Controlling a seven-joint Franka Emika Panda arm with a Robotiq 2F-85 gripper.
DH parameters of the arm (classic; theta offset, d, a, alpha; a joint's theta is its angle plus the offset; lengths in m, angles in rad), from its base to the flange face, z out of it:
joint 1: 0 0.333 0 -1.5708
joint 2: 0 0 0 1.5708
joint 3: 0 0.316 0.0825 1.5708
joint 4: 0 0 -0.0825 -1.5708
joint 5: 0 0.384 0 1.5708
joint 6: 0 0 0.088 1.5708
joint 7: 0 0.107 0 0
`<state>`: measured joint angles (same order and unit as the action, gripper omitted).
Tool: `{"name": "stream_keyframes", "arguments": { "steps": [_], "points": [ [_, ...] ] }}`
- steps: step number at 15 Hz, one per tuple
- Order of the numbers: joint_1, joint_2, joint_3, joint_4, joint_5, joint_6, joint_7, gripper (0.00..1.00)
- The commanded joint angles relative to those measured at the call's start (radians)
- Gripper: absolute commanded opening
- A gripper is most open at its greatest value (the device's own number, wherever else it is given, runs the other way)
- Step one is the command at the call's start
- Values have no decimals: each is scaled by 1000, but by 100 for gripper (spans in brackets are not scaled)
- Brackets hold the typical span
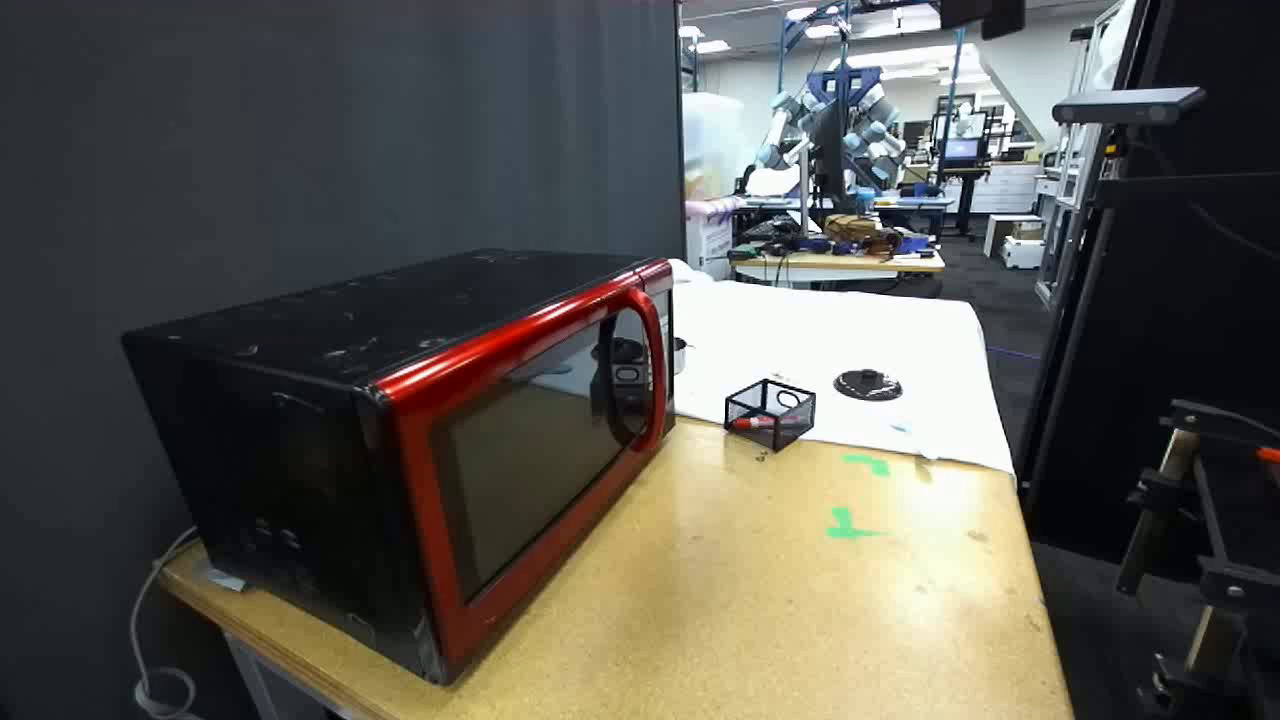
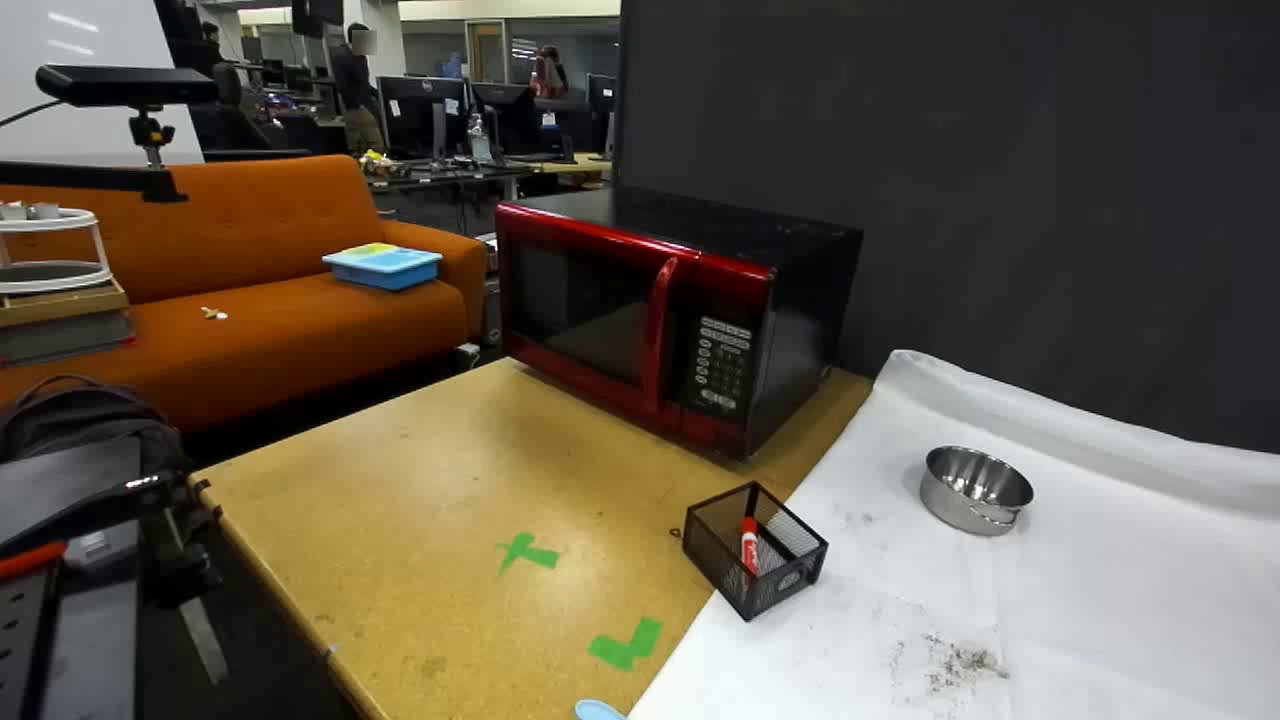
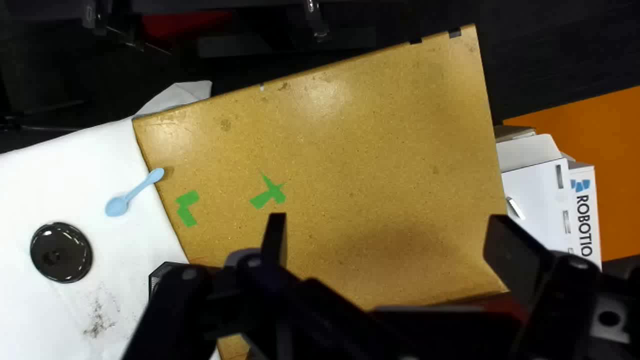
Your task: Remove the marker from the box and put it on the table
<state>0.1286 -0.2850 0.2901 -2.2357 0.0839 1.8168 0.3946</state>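
Both exterior views show the marker point(image 2: 749, 543) inside the mesh box point(image 2: 718, 565), not yet removed. The box straddles the border of the white sheet point(image 2: 1100, 590), well in from the open edge of the bench point(image 2: 450, 500). The hand point(image 3: 387, 239) has its jaws wide apart, nothing between. In the wrist view the box lies past the sheet-side jaw, partly hidden, away from the edge facing the sofa point(image 2: 270, 320); the marker is unseen. Its long axis runs diagonal to the bench edges, red cap toward the microwave point(image 2: 590, 310). Assessment: travel sheetward, then close across that axis.

Box point(image 3: 156, 275) mstly hidden, wrist vw
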Motion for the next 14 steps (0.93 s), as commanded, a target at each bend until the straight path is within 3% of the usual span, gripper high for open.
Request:
{"name": "stream_keyframes", "arguments": {
  "steps": [1, 7, 11, 14],
  "points": [
    [14, 2, -13, 1, -4, -1, 3, 100],
    [14, 2, -13, 1, -4, -1, 3, 100],
    [-9, 193, -56, 74, -40, -45, -92, 100],
    [-32, 339, -124, 137, -142, -43, -198, 100]
  ]
}}
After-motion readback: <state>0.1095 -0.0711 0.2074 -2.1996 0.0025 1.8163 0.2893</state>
